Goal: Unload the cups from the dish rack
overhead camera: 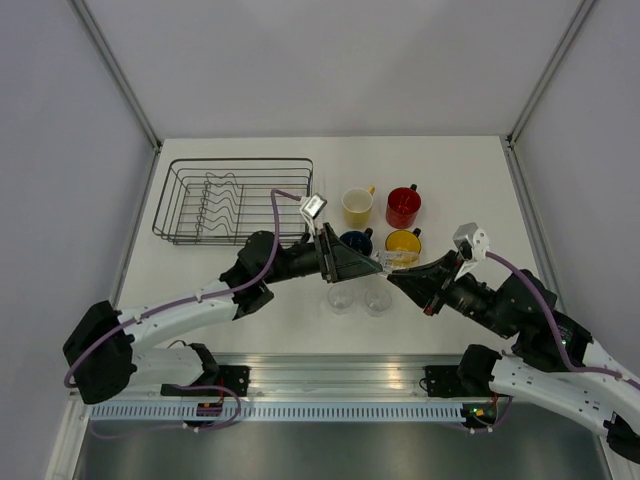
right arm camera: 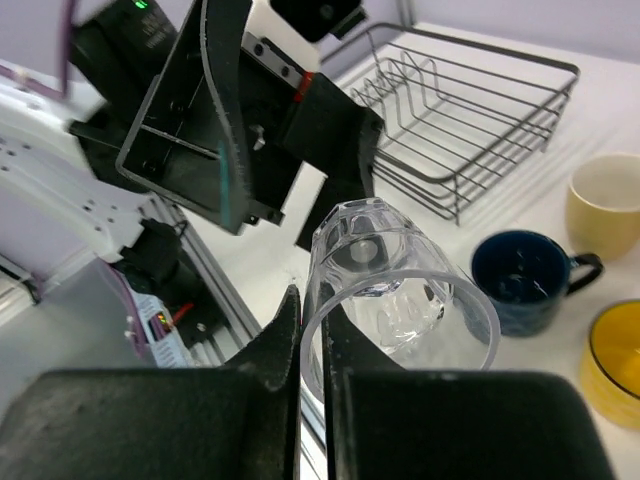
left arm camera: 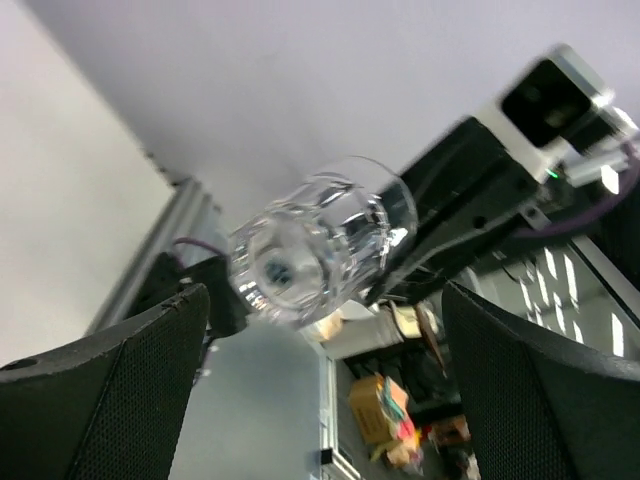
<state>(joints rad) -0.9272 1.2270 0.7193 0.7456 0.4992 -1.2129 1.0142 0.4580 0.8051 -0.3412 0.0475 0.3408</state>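
The black wire dish rack (overhead camera: 236, 198) stands at the back left and holds no cups; it also shows in the right wrist view (right arm camera: 470, 100). My right gripper (overhead camera: 403, 273) (right arm camera: 312, 335) is shut on the rim wall of a clear glass tumbler (overhead camera: 394, 260) (right arm camera: 395, 285), which it holds tilted in the air. My left gripper (overhead camera: 372, 264) (left arm camera: 325, 335) is open, its jaws wide apart, with that tumbler (left arm camera: 318, 245) just beyond them and not touching. Two more tumblers (overhead camera: 341, 298) (overhead camera: 377, 298) stand on the table below.
The cream mug (overhead camera: 358, 205), red mug (overhead camera: 403, 206), dark blue mug (overhead camera: 356, 242) and yellow mug (overhead camera: 403, 241) stand in a cluster right of the rack. White walls enclose the table on three sides.
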